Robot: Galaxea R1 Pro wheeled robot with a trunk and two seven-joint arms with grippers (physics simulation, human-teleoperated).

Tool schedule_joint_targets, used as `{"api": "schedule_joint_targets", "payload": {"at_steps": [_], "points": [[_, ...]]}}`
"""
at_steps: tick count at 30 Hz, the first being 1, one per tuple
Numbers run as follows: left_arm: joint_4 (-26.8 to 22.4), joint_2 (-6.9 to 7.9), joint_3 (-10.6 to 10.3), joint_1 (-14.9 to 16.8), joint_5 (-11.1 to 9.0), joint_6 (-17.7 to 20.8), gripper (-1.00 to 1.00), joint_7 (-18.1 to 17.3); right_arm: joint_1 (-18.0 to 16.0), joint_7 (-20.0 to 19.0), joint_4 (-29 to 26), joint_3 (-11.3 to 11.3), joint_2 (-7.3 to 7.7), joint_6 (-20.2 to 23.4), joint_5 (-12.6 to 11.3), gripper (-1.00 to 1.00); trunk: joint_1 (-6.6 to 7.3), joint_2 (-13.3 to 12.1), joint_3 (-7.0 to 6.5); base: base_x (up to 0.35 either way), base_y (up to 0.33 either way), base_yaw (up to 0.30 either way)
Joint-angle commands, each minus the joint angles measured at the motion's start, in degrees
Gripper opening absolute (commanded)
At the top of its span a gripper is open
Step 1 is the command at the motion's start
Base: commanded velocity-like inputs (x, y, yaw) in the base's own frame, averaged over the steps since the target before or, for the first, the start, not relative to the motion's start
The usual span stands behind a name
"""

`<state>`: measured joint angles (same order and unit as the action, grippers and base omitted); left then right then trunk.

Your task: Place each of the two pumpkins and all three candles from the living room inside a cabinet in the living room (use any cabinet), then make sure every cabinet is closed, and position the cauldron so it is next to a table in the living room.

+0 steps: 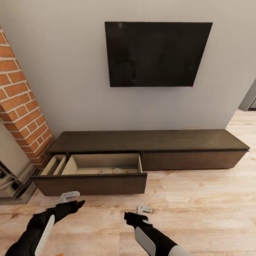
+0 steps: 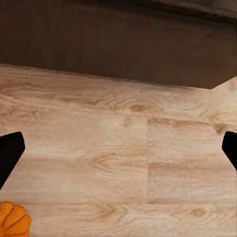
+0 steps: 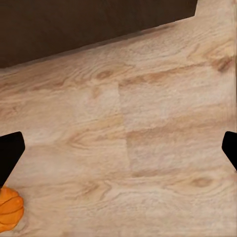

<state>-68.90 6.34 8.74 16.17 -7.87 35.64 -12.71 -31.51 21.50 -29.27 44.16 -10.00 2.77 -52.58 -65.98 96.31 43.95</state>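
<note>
Pale wood floor (image 1: 199, 199) fills lower frame, grey wall behind w/ black TV (image 1: 156, 53) upper centre. Left gripper (image 1: 73, 199) at bottom left, fingers spread wide, nothing betw. them; right gripper (image 1: 144, 212) bottom centre, also spread & empty. Just above both: cabinet (image 1: 153, 140) across mid frame, its left drawer (image 1: 90, 183) pulled out, pale lining showing, small pale shapes inside too indistinct to ID. Brick fireplace (image 1: 21, 103) at left edge. Pumpkin (image 2: 14, 219) sits on floor, lower-left corner of left wrist view; a pumpkin (image 3: 10, 207) likewise in right wrist view.
</note>
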Motion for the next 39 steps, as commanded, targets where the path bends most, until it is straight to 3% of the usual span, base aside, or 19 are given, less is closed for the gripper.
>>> {"api": "schedule_joint_targets", "payload": {"at_steps": [1, 4, 6, 10, 14, 18, 23, 25, 28, 39], "points": [[0.6, -0.19, -0.9, 0.0, 0.0, -0.5, 1.0, 1.3, 0.0, 0.0, 0.2, 0.0, 0.0, -1.0, 0.3, 1.0, -0.23, 0.4, 0.18, 0.0, 0.0, 0.0], [2.8, -1.57, -1.8, 0.0, 0.2, -1.8, 1.0, 4.3, 0.0, -0.3, 1.3, 0.5, 0.0, -2.4, 1.5, 1.0, -0.88, 1.6, 0.72, 0.0, 0.0, 0.0], [3.8, -2.74, -2.2, 0.0, 0.2, -4.7, 1.0, 7.0, 0.0, -0.4, 2.3, 0.9, 0.0, -2.9, 2.1, 1.0, -1.32, 2.4, 1.08, 0.0, 0.0, 0.0], [4.3, -3.24, -2.3, 0.0, 0.2, -8.5, 1.0, 9.1, 0.0, -0.2, 2.7, 0.8, 0.0, -4.9, 2.3, 1.0, -2.2, 4.0, 1.8, 0.0, 0.0, 0.0], [3.2, -4.66, -2.8, 0.0, 0.1, -11.9, 1.0, 11.8, 0.0, -0.1, 2.8, 0.8, 0.0, -11.1, 2.4, 1.0, -3.08, 5.6, 2.52, 0.0, 0.0, 0.0], [4.4, -5.15, -3.1, 0.0, 0.2, -15.8, 1.0, 14.0, 0.0, -0.1, 3.3, 1.1, 0.0, -16.9, 2.5, 1.0, -3.96, 7.2, 3.24, 0.0, 0.0, 0.0], [8.0, -5.37, -4.9, 0.0, 0.2, -21.4, 1.0, 14.7, 0.0, -0.1, 6.1, 1.0, 0.0, -18.9, 2.5, 1.0, -5.06, 9.2, 4.13, 0.0, 0.0, 0.0], [8.5, -5.38, -7.2, 0.0, 0.2, -22.4, 1.0, 14.8, 0.0, -0.1, 6.7, 0.9, 0.0, -19.2, 2.5, 1.0, -5.5, 10.0, 4.49, 0.0, 0.0, 0.0], [8.8, -5.37, -8.9, 0.0, 0.2, -22.9, 1.0, 15.1, 0.0, -0.1, 7.0, 0.9, 0.0, -19.3, 2.5, 1.0, -6.16, 11.2, 5.03, 0.0, 0.0, 0.0], [9.0, -5.35, -9.9, 0.0, 0.1, -23.3, 1.0, 16.0, 0.0, -0.4, 7.1, 1.2, 0.0, -19.4, 2.6, 1.0, -8.57, 15.7, 7.01, 0.0, 0.0, 0.0]]}}
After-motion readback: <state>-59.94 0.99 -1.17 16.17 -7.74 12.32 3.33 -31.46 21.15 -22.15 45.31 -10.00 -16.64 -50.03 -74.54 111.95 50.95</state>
